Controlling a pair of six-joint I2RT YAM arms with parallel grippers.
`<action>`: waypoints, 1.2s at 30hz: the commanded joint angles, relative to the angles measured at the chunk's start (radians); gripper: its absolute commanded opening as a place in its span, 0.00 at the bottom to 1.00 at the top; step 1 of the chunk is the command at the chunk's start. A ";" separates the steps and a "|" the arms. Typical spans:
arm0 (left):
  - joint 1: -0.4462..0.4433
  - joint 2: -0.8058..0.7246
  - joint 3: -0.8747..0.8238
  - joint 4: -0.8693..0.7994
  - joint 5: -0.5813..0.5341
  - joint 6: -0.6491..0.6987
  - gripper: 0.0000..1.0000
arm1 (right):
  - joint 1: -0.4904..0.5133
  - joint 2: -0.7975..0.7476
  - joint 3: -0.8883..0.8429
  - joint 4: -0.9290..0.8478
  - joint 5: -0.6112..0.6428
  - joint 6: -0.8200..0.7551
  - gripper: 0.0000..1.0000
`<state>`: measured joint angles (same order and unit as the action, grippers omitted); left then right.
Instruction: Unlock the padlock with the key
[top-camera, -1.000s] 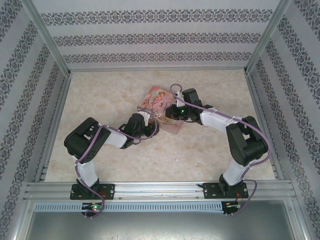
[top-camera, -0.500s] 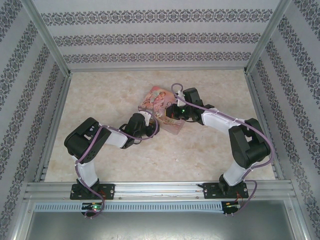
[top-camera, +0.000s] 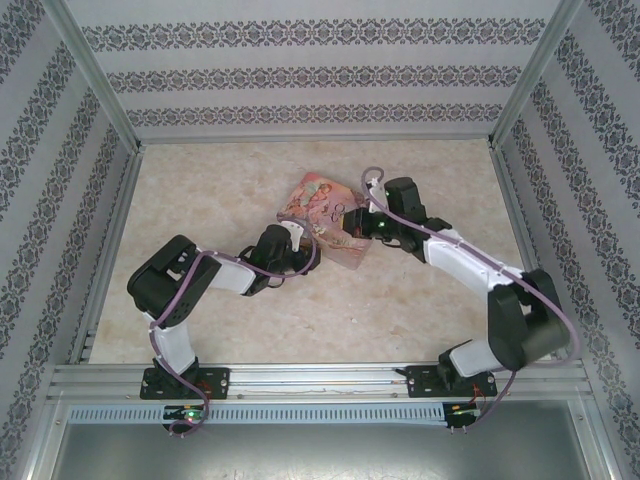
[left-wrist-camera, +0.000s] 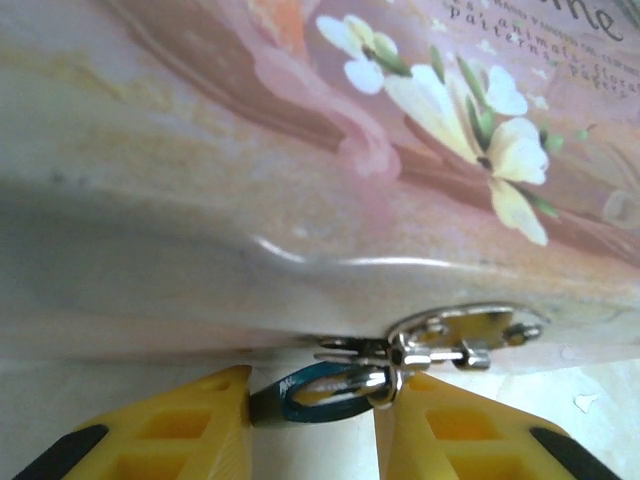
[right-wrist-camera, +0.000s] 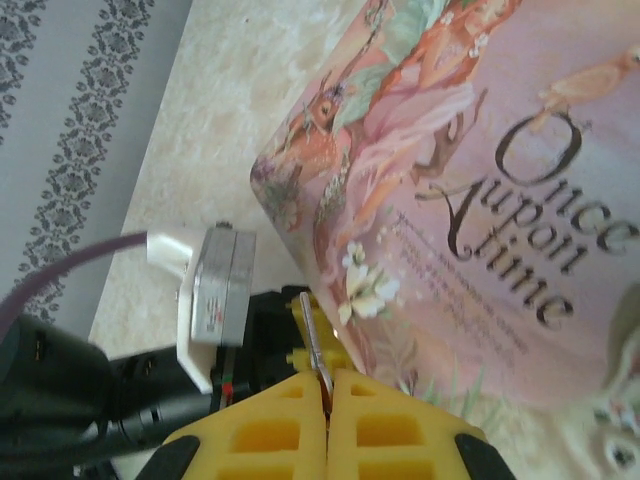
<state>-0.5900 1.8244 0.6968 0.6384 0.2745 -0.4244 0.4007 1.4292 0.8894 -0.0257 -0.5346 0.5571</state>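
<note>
Fingers of the left gripper pressed in from both sides on the padlock, its blue body filling the gap between the yellow tips. The padlock lay on its side, its silver shackle hooked through a small metal hasp on the side wall of the pink tin, just above the fingertips. Pale painted flowers ran across the tin above the hasp.

From overhead, the tin sat turned at an angle near the middle of the marbled table, a little toward the far side. The left arm reached in from the near left to the tin's near-left edge, where the padlock hung. The lock itself was too small and too covered to make out from that height. The right arm came in from the near right and ended at the tin's right edge.

The right gripper had its two yellow fingers squeezed flat together on the key, whose thin greyish blade stuck out beyond the tips. The blade pointed toward the left gripper's yellow fingers, beside the lettering "Once upon a time". Just left of the key were a silver camera box and a purple cable on the other wrist. How close the key's tip stood to the padlock I could not tell.
</note>
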 joint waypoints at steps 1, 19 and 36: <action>-0.016 -0.057 0.042 -0.007 0.034 -0.048 0.33 | -0.007 -0.082 -0.093 0.025 0.028 -0.044 0.00; -0.016 -0.050 0.137 -0.131 0.098 -0.234 0.32 | 0.193 -0.232 -0.534 0.469 0.281 -0.145 0.00; -0.015 -0.087 0.170 -0.154 0.141 -0.389 0.29 | 0.235 0.126 -0.540 0.860 0.350 -0.166 0.00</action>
<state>-0.5903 1.7897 0.8257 0.4629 0.3920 -0.7666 0.6250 1.5452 0.3565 0.7399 -0.2264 0.4076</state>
